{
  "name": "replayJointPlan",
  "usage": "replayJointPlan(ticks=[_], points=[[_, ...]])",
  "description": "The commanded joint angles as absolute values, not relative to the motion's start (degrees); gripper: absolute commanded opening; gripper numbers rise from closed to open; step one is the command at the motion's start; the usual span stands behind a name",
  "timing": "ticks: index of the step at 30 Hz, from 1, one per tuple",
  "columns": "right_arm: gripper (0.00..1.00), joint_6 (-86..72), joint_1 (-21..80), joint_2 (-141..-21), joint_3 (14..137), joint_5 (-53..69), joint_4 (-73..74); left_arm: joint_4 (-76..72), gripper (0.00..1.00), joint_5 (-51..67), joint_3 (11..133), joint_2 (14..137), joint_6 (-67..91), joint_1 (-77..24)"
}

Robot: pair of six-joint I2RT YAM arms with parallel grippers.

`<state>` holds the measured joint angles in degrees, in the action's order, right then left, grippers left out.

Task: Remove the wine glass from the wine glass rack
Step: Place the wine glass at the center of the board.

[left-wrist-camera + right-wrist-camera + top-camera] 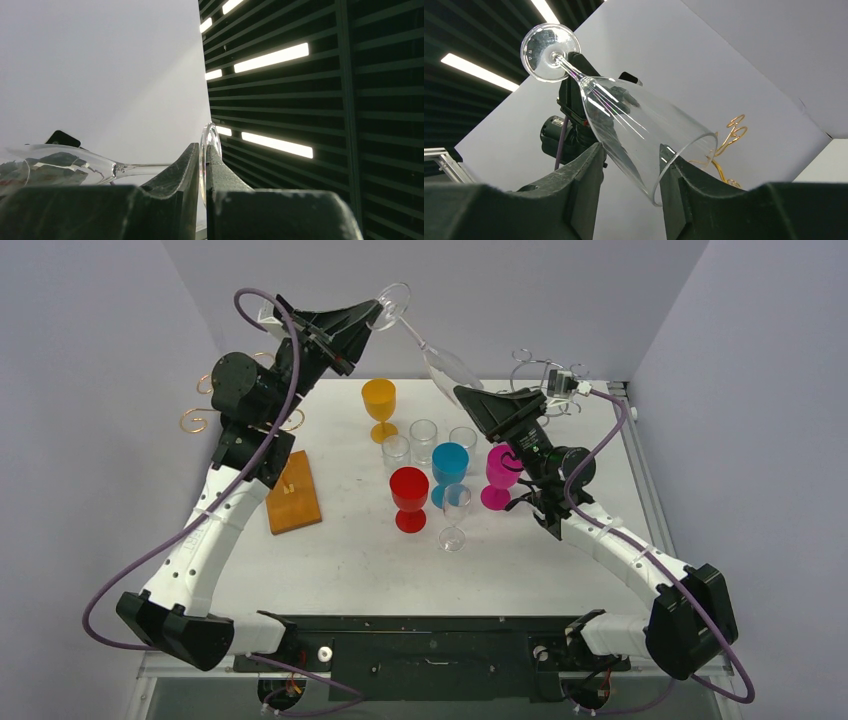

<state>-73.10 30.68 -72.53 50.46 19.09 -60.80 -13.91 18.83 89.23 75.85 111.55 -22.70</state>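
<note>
One wine glass point(437, 357) (in left pincer point(380, 312))

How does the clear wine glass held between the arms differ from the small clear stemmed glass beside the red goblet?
Pose: the clear tapered wine glass hangs tilted in air, foot uppermost; the small clear stemmed glass stands upright on the white table. Grip: the left tool pinches the tapered glass's foot and the right tool flanks its bowl; the small glass is free. Both are clear and stemmed.
</note>
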Motion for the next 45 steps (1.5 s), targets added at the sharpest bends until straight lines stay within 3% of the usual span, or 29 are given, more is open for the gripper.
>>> replayJointPlan(ticks=[1,7,12,19,29,34,38,45], points=[[0.37,-72.43,31.03,-70.12,51.85,21.65,-67.66,-15.82,0.0,20.26,87.25,75.38,111.21,-22.94],[0.26,-70.54,31.03,-67.94,51.22,21.12,-65.45,-15.95,0.0,20.37,85.51,75.08,111.21,-22.9],[0.0,-68.31,31.03,-65.66,50.94,20.57,-61.98,-16.27,0.0,20.89,84.4,75.46,111.25,-22.91],[0.0,-65.07,31.03,-61.9,49.88,19.17,-58.4,-17.39,0.0,21.47,83.38,76.46,111.17,-22.85],[0.0,-61.82,30.73,-56.67,49.34,16.26,-51.94,-18.85,0.26,21.37,83.44,78.36,110.12,-22.76],[0.0,-61.97,30.23,-55.45,48.8,14.76,-51.12,-19.63,0.31,21.22,83.5,79.19,109.72,-22.64],[0.0,-61.25,29.78,-54.17,49.05,13.27,-48.29,-19.21,0.41,21.03,83.34,79.27,108.7,-22.08],[0.0,-58.33,28.01,-47.63,53.24,11.73,-33.07,-15.87,0.55,21.15,81.55,77.33,102.53,-19.14]])
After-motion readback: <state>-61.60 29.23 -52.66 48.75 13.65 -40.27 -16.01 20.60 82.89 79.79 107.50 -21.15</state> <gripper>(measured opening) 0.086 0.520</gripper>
